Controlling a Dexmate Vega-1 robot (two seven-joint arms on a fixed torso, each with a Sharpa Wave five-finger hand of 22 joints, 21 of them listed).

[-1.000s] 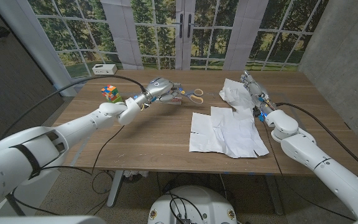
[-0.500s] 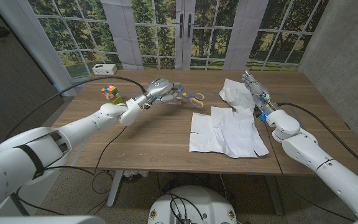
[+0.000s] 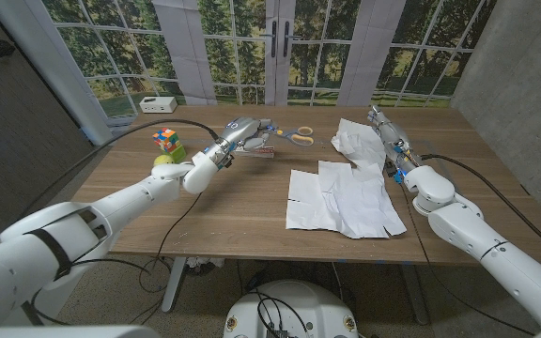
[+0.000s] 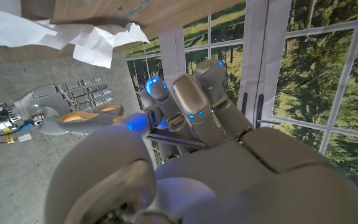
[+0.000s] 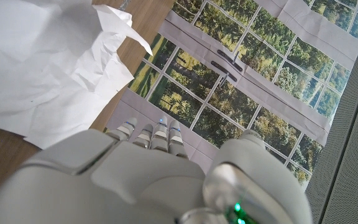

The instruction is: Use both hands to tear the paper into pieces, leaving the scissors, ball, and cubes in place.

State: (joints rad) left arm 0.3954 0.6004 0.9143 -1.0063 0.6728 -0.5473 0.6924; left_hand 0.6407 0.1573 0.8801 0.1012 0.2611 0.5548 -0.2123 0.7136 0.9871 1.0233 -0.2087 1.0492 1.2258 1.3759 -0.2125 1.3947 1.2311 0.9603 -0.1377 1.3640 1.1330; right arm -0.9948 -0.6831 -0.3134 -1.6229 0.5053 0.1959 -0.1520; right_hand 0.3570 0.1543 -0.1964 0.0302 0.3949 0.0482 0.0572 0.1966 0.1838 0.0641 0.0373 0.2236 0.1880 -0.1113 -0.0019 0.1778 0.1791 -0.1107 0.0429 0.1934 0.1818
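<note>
I have the paper (image 3: 344,192) lying on the surface (image 3: 233,207) toward my right side, already in more than one piece: a flat sheet with a ragged near edge, and a crumpled piece (image 3: 353,141) just beyond it. My right hand (image 3: 380,125) is raised beside that crumpled piece with its fingers stretched out straight and nothing in them. My left hand (image 3: 245,134) is well away from the paper, over the far middle of the surface, closed on the scissors (image 3: 294,135); its fingers look curled in, and in the wrist view a thin dark bar crosses them, part of the scissors. The colored cube (image 3: 166,139) and the green ball (image 3: 163,160) sit together on my far left, apart from both hands. I judge that I am handling the scissors with my left hand, with neither hand on the sheet. Next I need to let go of the scissors, bring the left hand across to the flat sheet, lower the right hand to the same sheet, and pinch one edge with both so I can pull it apart.
</note>
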